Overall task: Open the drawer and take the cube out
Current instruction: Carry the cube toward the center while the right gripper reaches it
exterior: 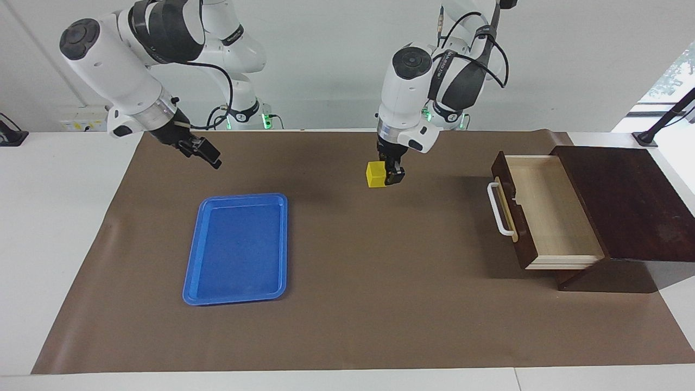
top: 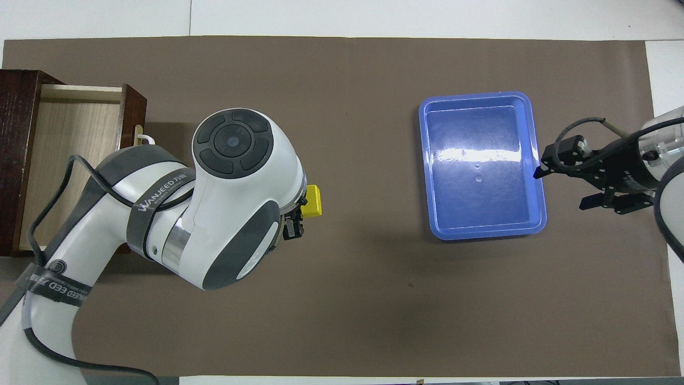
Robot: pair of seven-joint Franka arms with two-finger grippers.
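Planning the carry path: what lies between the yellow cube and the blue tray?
Only bare brown mat between the cube and the tray, in both views.

Overhead view: left arm's wrist housing covers most of left hand, part of cube and drawer handle. Box cut off by picture edge. Right hand fingers possibly spread; facing view leaves that unclear.
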